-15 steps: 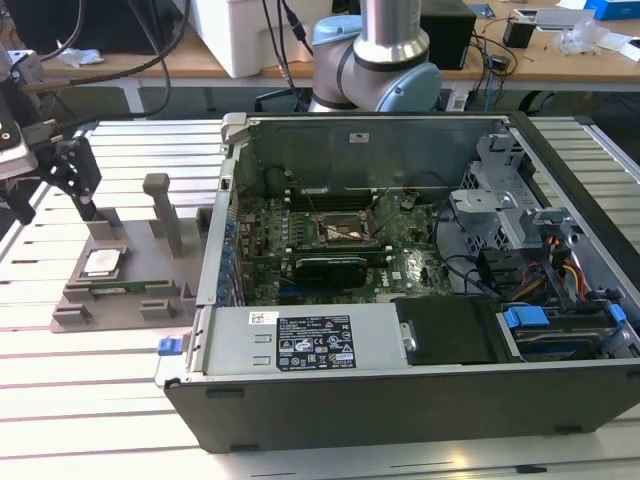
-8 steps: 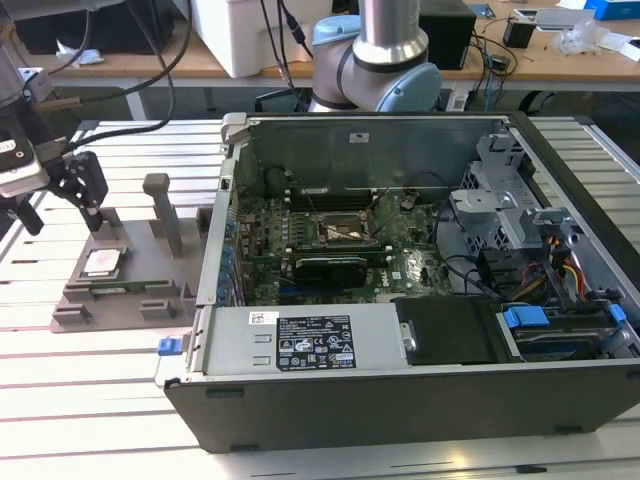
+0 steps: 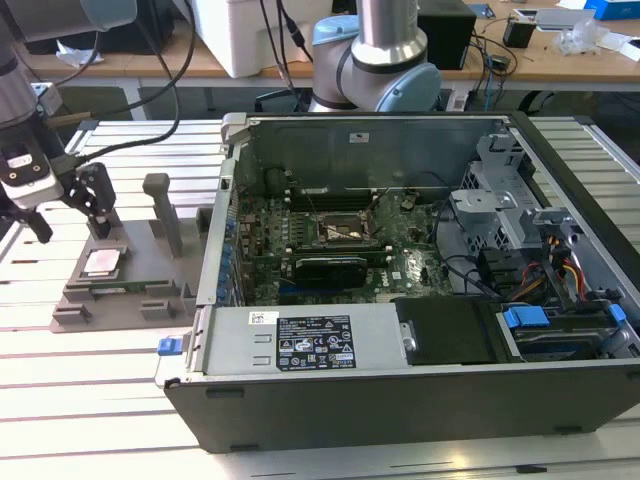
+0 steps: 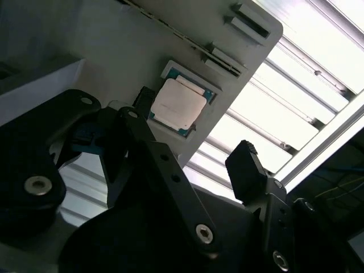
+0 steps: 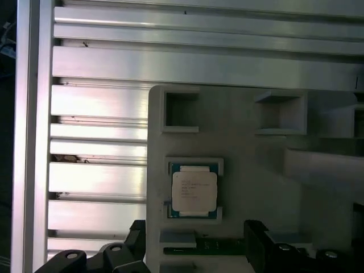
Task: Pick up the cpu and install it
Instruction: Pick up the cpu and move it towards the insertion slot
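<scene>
While my gripper (image 3: 72, 235) hangs with its fingers apart and nothing between them, the cpu (image 5: 194, 190) lies flat in its recess on the grey fixture (image 5: 250, 170), just beneath my fingertips and untouched. Pickup is not yet made. Installation remains outstanding: the socket (image 3: 345, 232) inside the open computer case (image 3: 350, 405) sits well away from me and, by my judgement, unfilled.

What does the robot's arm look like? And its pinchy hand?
The arm is a thick round silver tube with pale blue-grey caps on its joints. The gripper has a whitish-grey body and two black fingers made of flat jointed bars, pinned with shiny silver screws. Each finger ends in a small blocky black tip.
</scene>
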Robot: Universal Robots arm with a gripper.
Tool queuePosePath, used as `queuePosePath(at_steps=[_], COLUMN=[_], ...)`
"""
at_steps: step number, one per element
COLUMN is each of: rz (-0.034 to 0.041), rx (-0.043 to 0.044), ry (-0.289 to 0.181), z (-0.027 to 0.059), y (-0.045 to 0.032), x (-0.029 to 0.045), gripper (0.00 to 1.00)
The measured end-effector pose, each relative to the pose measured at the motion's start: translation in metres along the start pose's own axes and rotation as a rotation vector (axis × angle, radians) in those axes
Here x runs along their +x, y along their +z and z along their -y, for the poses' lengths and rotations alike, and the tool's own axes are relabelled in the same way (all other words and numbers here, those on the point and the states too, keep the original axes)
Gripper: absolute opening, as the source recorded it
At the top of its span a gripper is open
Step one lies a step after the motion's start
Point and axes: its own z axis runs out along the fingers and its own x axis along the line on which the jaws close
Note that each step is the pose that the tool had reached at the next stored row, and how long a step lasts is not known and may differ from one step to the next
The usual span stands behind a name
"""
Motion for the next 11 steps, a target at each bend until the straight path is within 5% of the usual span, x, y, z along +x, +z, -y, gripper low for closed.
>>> queuePosePath(at_steps=[11], rz=[0.0000], rx=[0.0000], ry=[0.000], z=[-0.0018], y=[0.0248], x=[0.0006], gripper=[0.78])
